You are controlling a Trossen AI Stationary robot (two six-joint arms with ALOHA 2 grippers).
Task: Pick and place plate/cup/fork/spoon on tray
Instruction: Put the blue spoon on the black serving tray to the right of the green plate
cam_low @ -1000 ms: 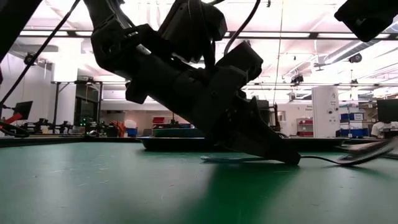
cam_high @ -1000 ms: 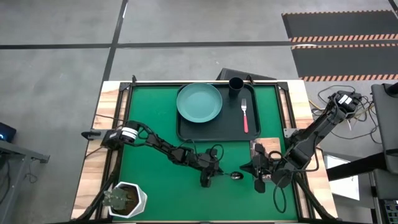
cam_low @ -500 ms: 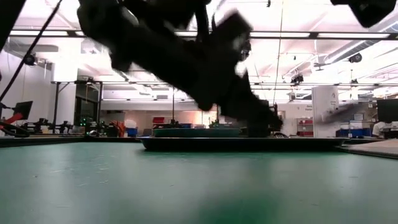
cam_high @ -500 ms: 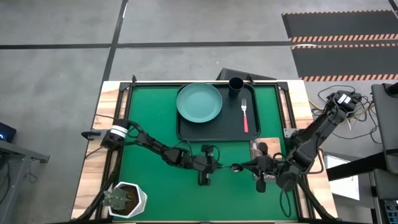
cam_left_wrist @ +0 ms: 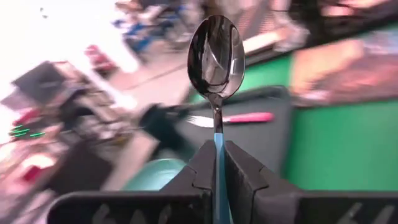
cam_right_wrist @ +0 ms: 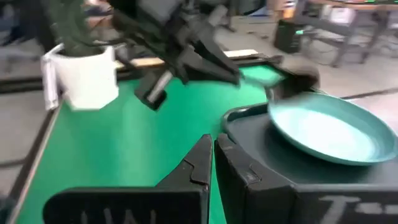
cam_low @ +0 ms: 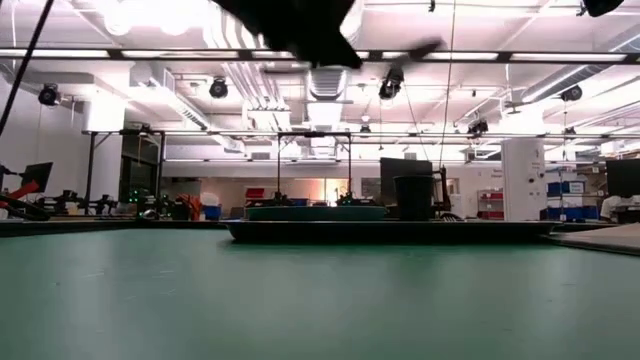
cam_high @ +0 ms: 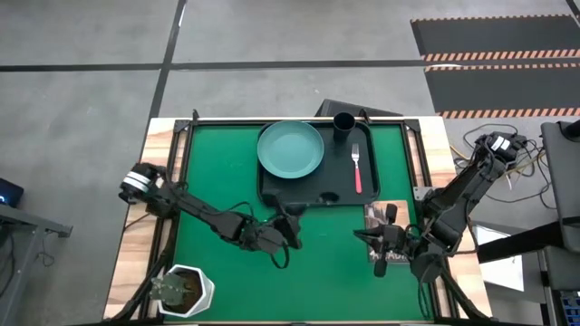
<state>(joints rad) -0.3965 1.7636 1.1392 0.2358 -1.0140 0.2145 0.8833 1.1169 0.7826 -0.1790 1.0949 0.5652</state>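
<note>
left gripper (cam_left_wrist: 219, 163) clamped on blue-handled dark metal spoon (cam_left_wrist: 216, 56), bowl sticking out ahead | black rectangular tray (cam_high: 313, 190) just beyond | thin handle could twist loose mid-carry | right gripper (cam_right_wrist: 212, 155) closed, empty

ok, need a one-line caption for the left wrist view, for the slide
Left tool shut on the spoon by its blue handle, bowl up, with the fork on the tray beyond.

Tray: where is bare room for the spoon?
The tray is bare along its near edge, below the plate, and between plate and fork. The cup crowds the far corner. The left claw grips the spoon.
</note>
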